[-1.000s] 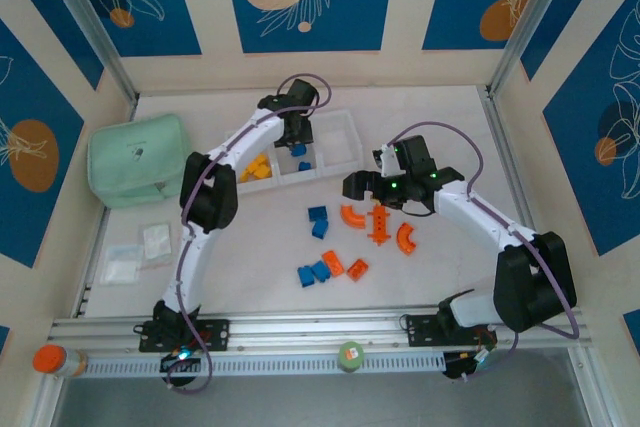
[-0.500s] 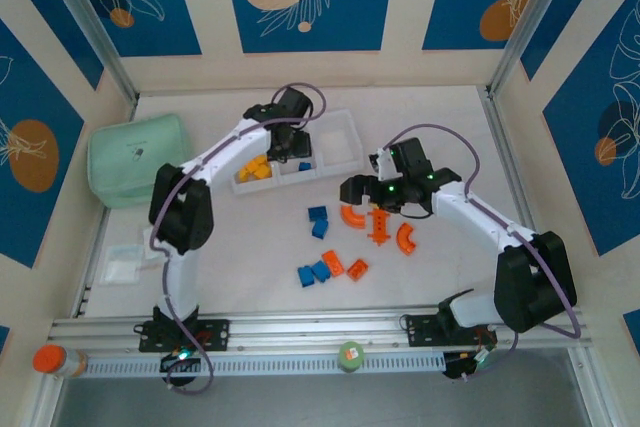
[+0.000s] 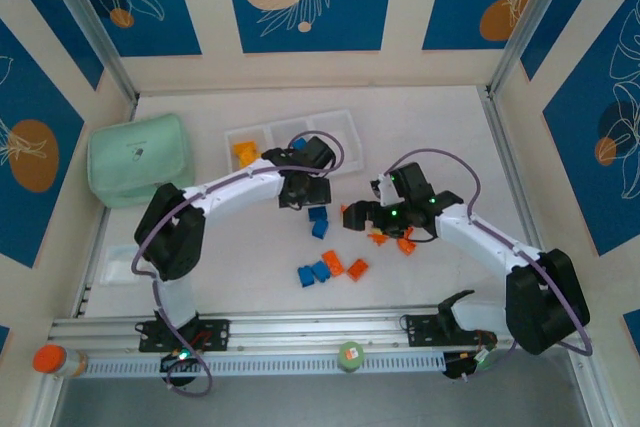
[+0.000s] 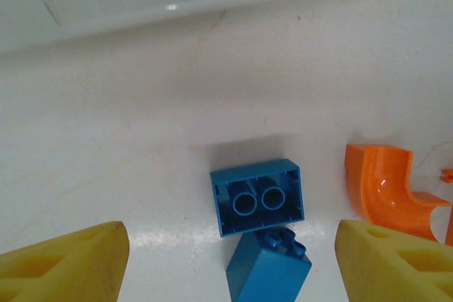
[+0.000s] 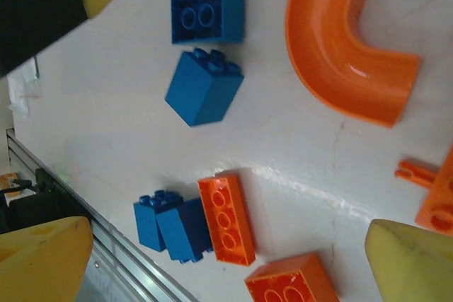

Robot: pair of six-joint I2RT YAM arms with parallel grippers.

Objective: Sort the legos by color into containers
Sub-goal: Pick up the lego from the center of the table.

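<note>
Two blue legos [image 4: 258,204] lay on the tabletop [image 4: 127,118] squarely below the left end effector [image 4: 232,263], spread wide and empty, apparently poised to pick, tray [image 3: 340,132] beyond it; right end effector [image 5: 226,259] likewise open, empty, above the orange arch [image 5: 340,61].

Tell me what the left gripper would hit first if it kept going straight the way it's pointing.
Probably the tipped blue brick lying between the fingers of the open left gripper, with the upside-down blue brick just beyond; depth is hard to judge.
</note>
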